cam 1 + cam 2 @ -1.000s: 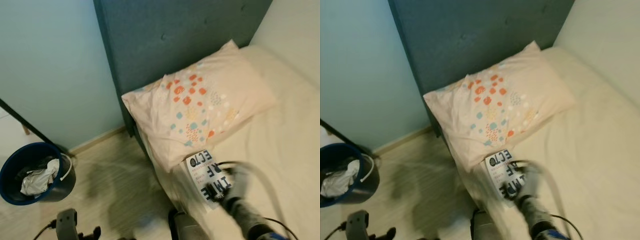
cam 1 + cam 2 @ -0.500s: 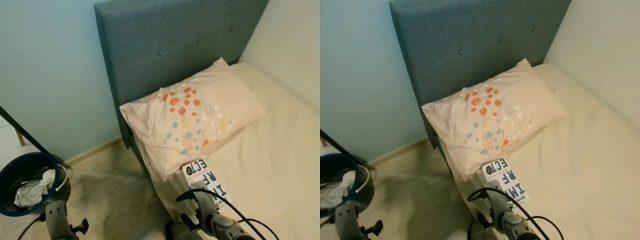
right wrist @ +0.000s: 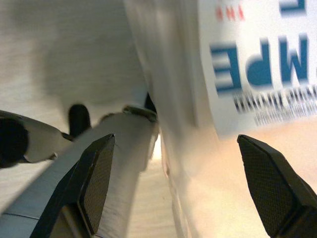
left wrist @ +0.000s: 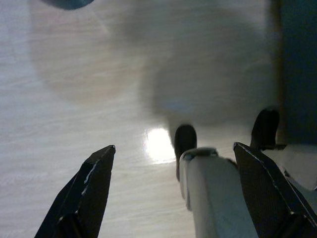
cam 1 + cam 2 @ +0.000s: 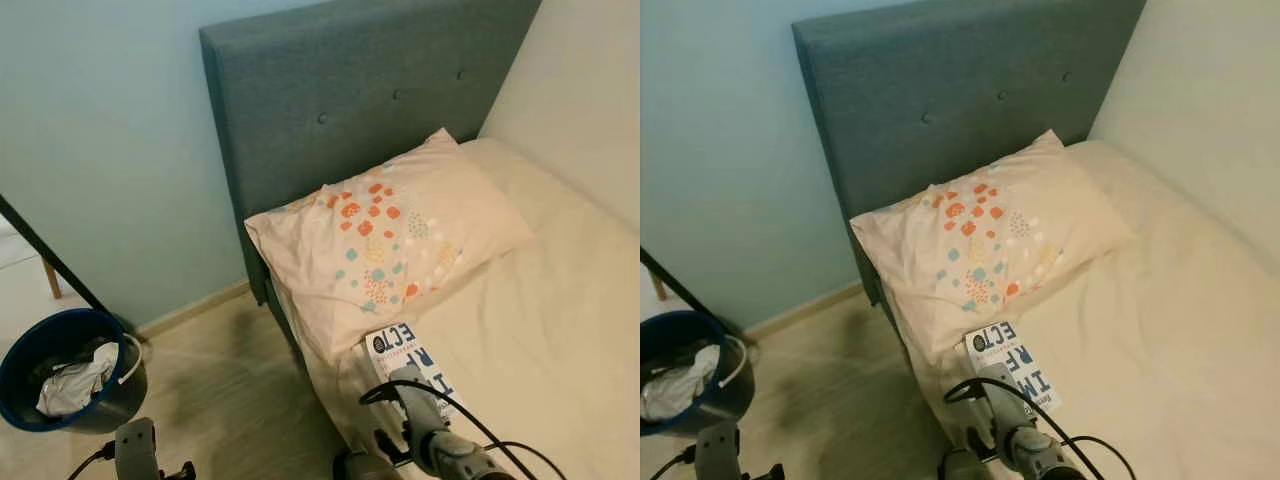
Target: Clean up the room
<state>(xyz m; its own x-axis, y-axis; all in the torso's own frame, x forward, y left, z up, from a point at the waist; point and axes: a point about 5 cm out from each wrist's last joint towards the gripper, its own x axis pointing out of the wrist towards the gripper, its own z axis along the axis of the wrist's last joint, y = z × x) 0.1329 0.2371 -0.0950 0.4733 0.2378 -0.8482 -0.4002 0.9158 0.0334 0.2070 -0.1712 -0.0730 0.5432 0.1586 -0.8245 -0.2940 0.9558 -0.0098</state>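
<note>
Pale blue walls and a light wood floor (image 5: 215, 370) frame a bed (image 5: 560, 330) with a cream sheet and a tall blue-grey headboard (image 5: 350, 110). One book (image 5: 408, 352), white with large dark blue letters, lies flat on the sheet near the bed's floor-side edge, just below the single pillow (image 5: 390, 245), whose lower edge nearly touches it.

Over the book's near end sits the right arm, its wrist and cable covering part of the cover. In the right wrist view the right gripper (image 3: 176, 186) is spread wide, one black finger (image 3: 96, 181) on the floor side and the other finger (image 3: 275, 188) over the sheet. Nothing is between them, and neither tip touches the book (image 3: 257, 54), which lies just beyond the fingers; the mattress edge runs between the tips.

Low beside the bed, the left arm (image 5: 135, 450) hangs over the floor. The left wrist view shows the left gripper (image 4: 181, 191) wide apart as well, holding nothing, with bare floorboards and the robot's own leg and dark feet below.

One round blue bin (image 5: 70, 365) stands on the floor by the wall, well apart from the bed, with crumpled white paper (image 5: 72, 380) inside.
</note>
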